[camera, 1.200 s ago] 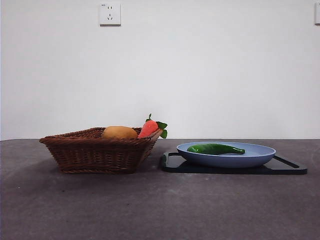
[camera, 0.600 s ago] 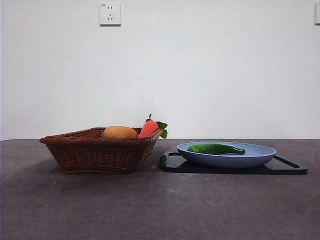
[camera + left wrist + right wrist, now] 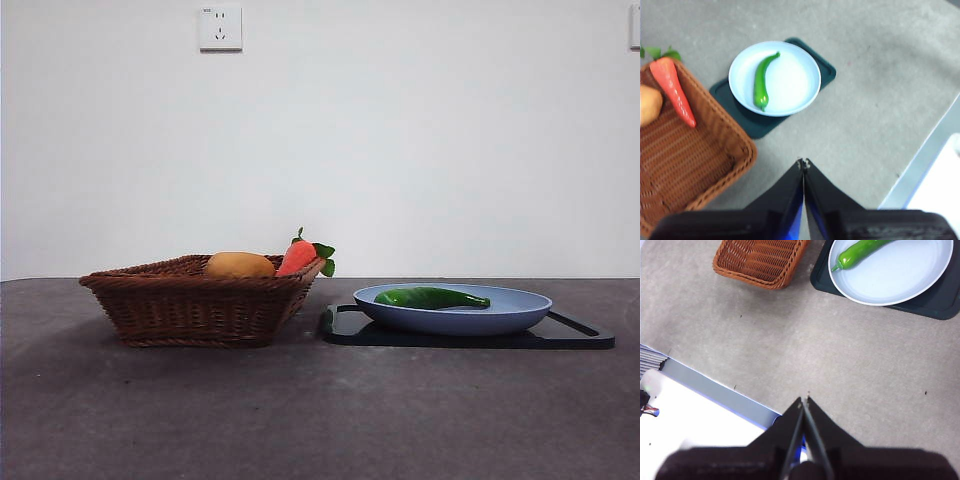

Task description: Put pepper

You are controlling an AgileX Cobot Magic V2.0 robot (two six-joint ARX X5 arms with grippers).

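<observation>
The green pepper [image 3: 432,297] was lying flat in the pale blue plate [image 3: 520,312], which sat on a dark green tray [image 3: 580,335] right beside the wicker basket [image 3: 190,305]. A carrot [image 3: 297,256] and a rounded yellow-orange fruit [image 3: 239,265] were in the basket. Both arms hung up high over the grey table [image 3: 320,420]. Left gripper [image 3: 803,164] was pinched fully closed with nothing in it, and the right gripper [image 3: 804,401] was the same, closed tight and empty.

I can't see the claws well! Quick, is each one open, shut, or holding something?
Left gripper: shut, holding nothing.
Right gripper: shut, holding nothing.
</observation>
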